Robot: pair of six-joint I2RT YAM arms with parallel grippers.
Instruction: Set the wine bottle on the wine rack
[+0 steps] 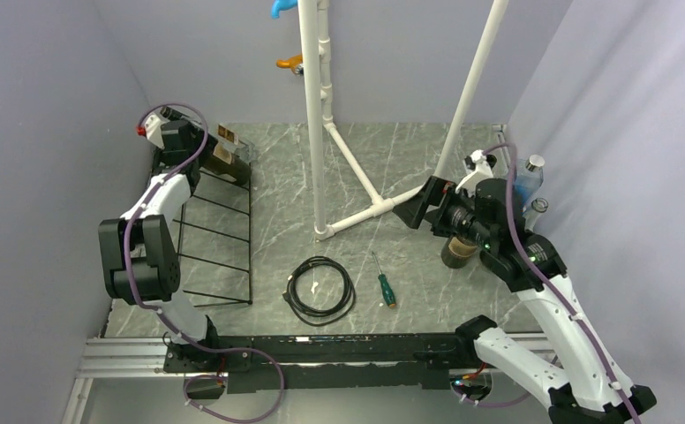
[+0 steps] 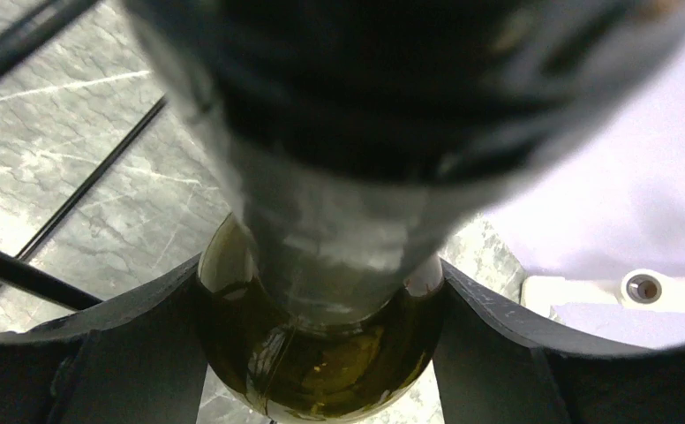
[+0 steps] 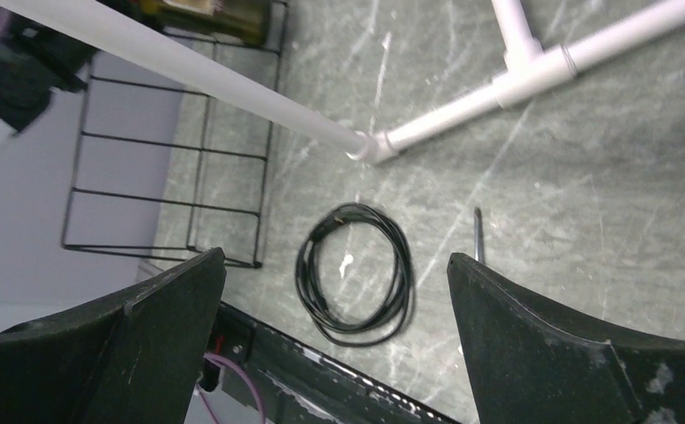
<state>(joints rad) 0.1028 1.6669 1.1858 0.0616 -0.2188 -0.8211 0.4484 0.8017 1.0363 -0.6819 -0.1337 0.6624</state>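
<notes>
My top camera looks down from six o'clock. Left wrist view hugs the bottle [image 2: 321, 371]; right wrist view, higher, shares rack [image 3: 176, 147] and cable [image 3: 304, 274] with it.

counter [image 1: 277, 177]: grey-green marbled stone with white veins
walls [image 1: 215, 53]: plain pale lilac, enclosing the counter left, behind, right

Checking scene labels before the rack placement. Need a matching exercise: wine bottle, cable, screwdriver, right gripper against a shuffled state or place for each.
1. wine bottle
2. cable
3. screwdriver
4. right gripper

A. open, empty
B. green handle, lying flat
C. held in the left gripper, at the far end of the wine rack
D. black, coiled, left of the screwdriver

Pairs: 1-C, 2-D, 3-B, 4-A
</notes>
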